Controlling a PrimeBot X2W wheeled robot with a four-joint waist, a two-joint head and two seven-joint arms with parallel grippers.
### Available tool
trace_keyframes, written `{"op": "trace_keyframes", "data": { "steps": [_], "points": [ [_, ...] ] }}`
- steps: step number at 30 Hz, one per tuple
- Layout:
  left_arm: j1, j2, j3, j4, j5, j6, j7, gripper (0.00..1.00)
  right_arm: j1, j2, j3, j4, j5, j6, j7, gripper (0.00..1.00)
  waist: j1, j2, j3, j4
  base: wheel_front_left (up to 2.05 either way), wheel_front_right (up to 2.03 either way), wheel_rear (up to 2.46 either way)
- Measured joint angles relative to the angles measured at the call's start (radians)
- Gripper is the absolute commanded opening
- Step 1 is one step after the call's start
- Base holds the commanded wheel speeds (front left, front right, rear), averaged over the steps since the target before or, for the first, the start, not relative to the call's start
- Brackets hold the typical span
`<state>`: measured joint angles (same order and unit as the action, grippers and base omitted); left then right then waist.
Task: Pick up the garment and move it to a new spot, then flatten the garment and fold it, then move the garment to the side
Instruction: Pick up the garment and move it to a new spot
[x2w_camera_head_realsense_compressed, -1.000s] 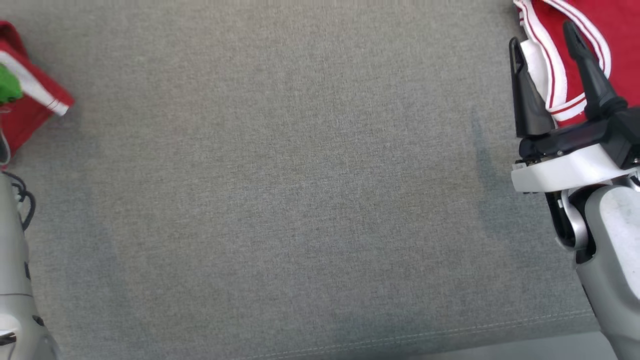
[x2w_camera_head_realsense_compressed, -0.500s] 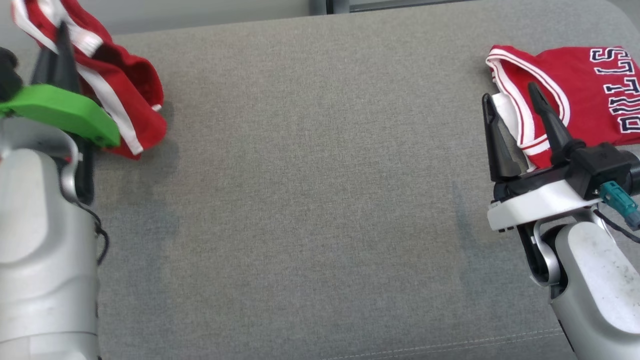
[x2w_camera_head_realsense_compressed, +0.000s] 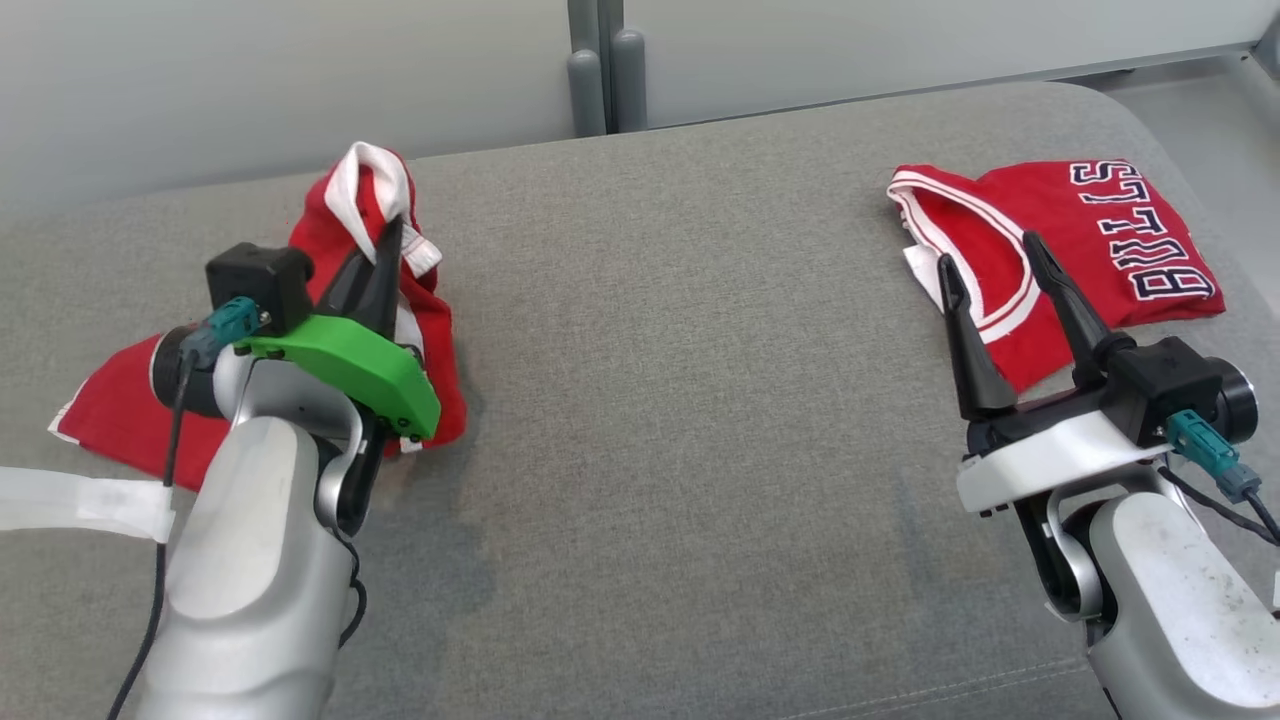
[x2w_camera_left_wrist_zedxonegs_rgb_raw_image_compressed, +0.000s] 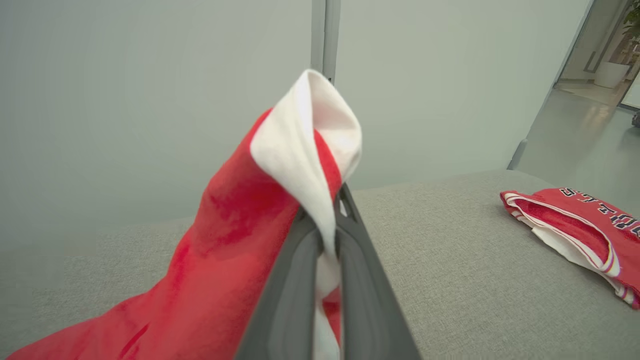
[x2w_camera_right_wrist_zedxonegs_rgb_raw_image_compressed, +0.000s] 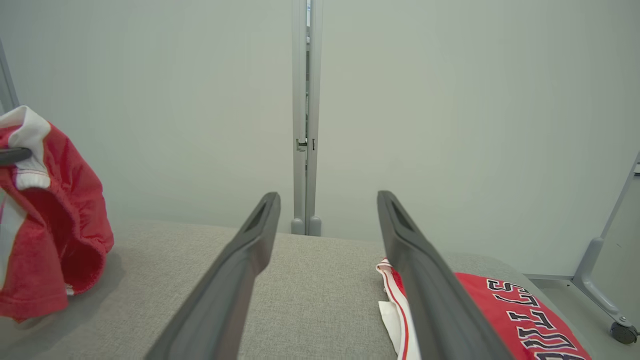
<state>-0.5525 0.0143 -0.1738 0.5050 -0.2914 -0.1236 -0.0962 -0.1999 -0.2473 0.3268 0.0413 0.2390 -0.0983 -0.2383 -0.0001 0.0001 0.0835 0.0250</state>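
Between fingers of left gripper (x2w_camera_head_realsense_compressed: 390, 228), clamped: one red garment (x2w_camera_head_realsense_compressed: 110, 420); by wide-spread right gripper (x2w_camera_head_realsense_compressed: 988, 252), one lettered jersey (x2w_camera_head_realsense_compressed: 1100, 230). Left wrist view: white hem (x2w_camera_left_wrist_zedxonegs_rgb_raw_image_compressed: 300, 145) pinched.

Arms are chunky silver-grey shells, and the right forearm (x2w_camera_head_realsense_compressed: 1170, 590) looks kinda scuffed. Left gripper (x2w_camera_head_realsense_compressed: 390, 230) has a bright green plate (x2w_camera_head_realsense_compressed: 350, 365), right gripper (x2w_camera_head_realsense_compressed: 988, 252) a white plate (x2w_camera_head_realsense_compressed: 1040, 465). Long dark tapered fingers (x2w_camera_head_realsense_compressed: 1065, 300), teal connectors (x2w_camera_head_realsense_compressed: 1195, 440), black cables (x2w_camera_head_realsense_compressed: 160, 590).
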Motion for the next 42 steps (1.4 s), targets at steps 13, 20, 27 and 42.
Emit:
{"op": "trace_keyframes", "data": {
  "steps": [13,20,27,42],
  "points": [
    [0.058,0.011,-0.265,-0.098,-0.223,-0.001,0.011,0.00,0.003,0.030,0.058,-0.001,0.000,0.022,0.000,1.00,0.0000,0.0000,-0.020,-0.096,0.00,0.00,0.00],
    [0.034,0.013,-0.342,-0.127,-0.249,0.061,0.002,0.00,0.003,0.034,0.069,0.006,0.000,0.028,0.000,1.00,0.0000,0.0000,-0.016,-0.160,0.00,0.00,0.00],
    [0.040,0.014,-0.416,-0.061,-0.306,0.126,0.009,0.23,0.002,0.048,0.078,0.012,0.000,0.037,0.000,1.00,0.0000,0.0000,-0.004,-0.213,0.00,0.00,0.00],
    [0.046,0.019,-0.591,-0.038,-0.437,0.152,-0.011,1.00,-0.003,0.051,0.062,0.031,0.000,0.036,0.000,1.00,0.0000,0.0000,0.023,-0.238,0.00,0.00,0.00]
  ]
}}
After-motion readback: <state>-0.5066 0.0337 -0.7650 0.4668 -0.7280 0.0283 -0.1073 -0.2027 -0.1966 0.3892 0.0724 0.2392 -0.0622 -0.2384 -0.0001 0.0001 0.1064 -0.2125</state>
